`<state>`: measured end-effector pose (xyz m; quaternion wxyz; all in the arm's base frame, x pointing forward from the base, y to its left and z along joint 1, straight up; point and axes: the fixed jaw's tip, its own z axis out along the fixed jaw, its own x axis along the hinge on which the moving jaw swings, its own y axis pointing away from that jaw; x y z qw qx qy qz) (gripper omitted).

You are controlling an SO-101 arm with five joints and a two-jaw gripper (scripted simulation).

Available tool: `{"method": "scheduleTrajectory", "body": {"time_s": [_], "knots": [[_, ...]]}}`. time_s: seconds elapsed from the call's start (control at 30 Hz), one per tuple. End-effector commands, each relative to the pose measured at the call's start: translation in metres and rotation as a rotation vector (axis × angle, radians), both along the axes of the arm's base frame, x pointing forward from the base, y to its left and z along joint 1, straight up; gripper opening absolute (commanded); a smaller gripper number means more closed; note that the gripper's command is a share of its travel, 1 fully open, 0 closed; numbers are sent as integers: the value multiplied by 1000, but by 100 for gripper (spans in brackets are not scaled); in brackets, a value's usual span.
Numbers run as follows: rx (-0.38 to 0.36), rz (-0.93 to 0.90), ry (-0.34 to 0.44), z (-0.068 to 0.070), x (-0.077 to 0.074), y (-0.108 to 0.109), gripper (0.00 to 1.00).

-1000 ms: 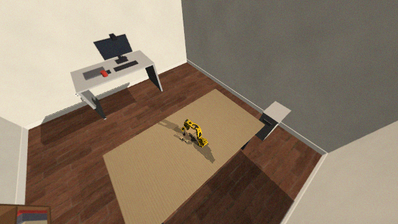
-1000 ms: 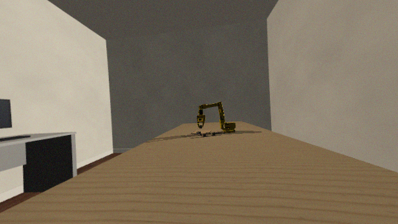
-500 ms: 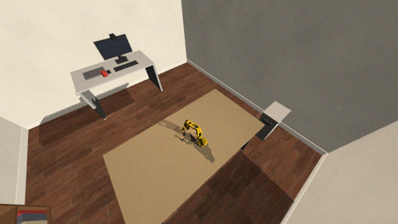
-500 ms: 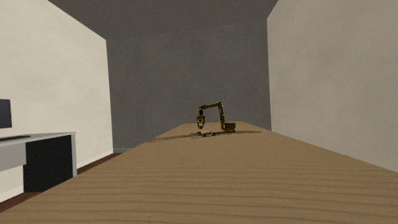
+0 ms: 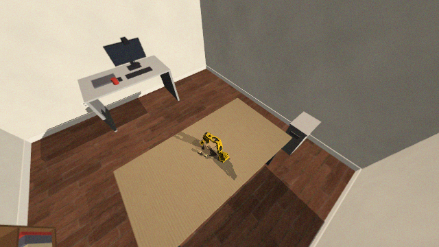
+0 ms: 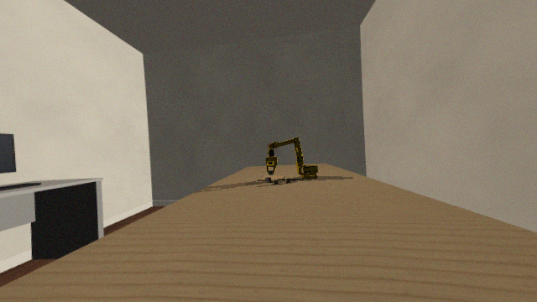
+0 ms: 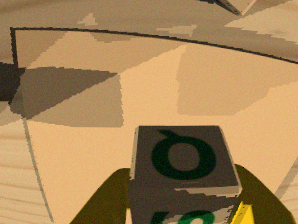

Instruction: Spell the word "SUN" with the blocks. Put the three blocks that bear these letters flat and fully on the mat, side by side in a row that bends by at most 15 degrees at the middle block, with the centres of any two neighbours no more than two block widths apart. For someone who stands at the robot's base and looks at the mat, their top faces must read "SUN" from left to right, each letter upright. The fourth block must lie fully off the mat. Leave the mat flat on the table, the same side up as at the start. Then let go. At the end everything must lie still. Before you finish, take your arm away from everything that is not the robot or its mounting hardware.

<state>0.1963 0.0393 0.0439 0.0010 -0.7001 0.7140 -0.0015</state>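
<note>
1 block, dark-faced with pale edges and green lettering (image 6: 271, 169) (image 7: 184, 162), was clamped between the 2 fingers of the yellow-and-black tool (image 5: 202, 145) (image 6: 271, 171) (image 7: 184, 185). A green Q showed upside down on its face in the wrist view, and part of another green character showed on the adjoining face, too cut off to name.

The pale peach, dark-edged mat (image 7: 150, 95) lay on the long wood-grained bench (image 5: 171, 192) (image 6: 273, 243) (image 7: 12, 170). The held block was above the mat, with angular shadows spread over the mat's surface. At the mat's left edge in the wrist view sat a dark, partly cropped object (image 7: 7, 82); past the mat's far edge, the corner of a pale-and-dark object (image 7: 240, 9) showed, apart from the mat.

The exterior view had small blocks (image 6: 278, 181) low on the bench, their letters too small to read. The yellow-and-black jointed arm (image 5: 217, 140) (image 6: 285, 143) arched up from its base and down to the tool over the mat.

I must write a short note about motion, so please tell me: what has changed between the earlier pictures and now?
Nothing visibly changed: the arm keeps its pose. The tool now grips the block with a green Q; no earlier wrist picture shows when it took hold.
</note>
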Motion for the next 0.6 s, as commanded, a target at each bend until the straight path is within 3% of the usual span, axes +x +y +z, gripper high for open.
{"method": "scheduleTrajectory", "body": {"time_s": [0.0, 0.57], "knots": [[17, 0, -77, 9, 8, 3, 0], [17, 0, -77, 3, 9, 3, 0]]}}
